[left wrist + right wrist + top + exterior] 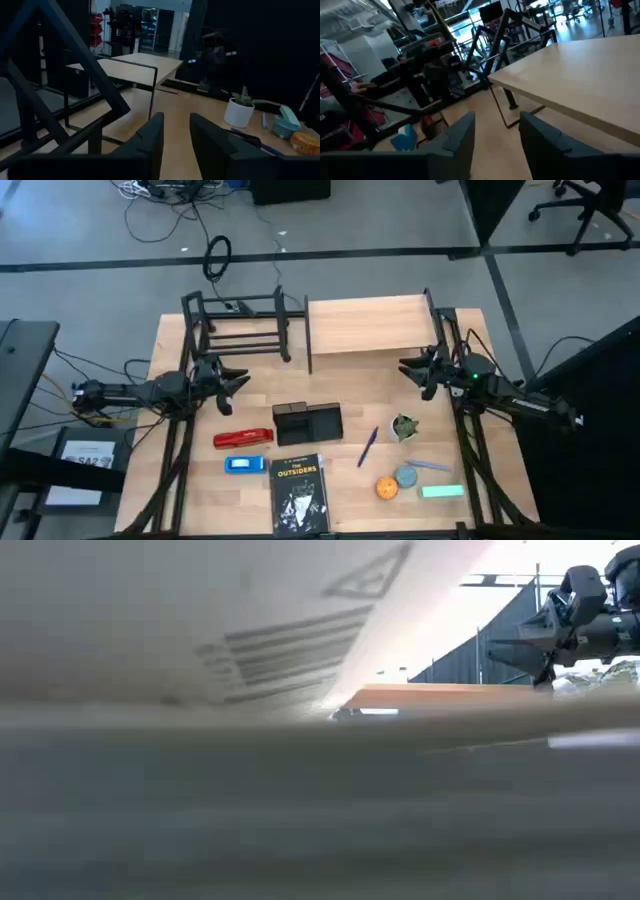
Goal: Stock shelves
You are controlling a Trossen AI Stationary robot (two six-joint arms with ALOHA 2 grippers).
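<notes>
Black tube-frame rack [243, 323], open bars, at table's far left; light wood plank shelf [367, 325] on black legs just beside, far right. Left gripper [235, 381] near rack, fingers parted, empty. Right gripper [408, 366] near plank shelf, fingers parted, empty. Nearer: black mesh organizer [307, 423], red stapler [243, 438], black paperback [299, 493], white potted plant [403, 426].

a light wood counter [180, 480] stands on a grey floor [80, 290] crossed by dark seam lines. black cables [165, 192] lie tangled on the floor behind it, with a coiled loop [217, 256] nearer the counter. the base of an office chair [580, 205] shows at the far right corner. a dark panel [600, 430] stands along the right side. bright daylight fills the room beyond.
</notes>
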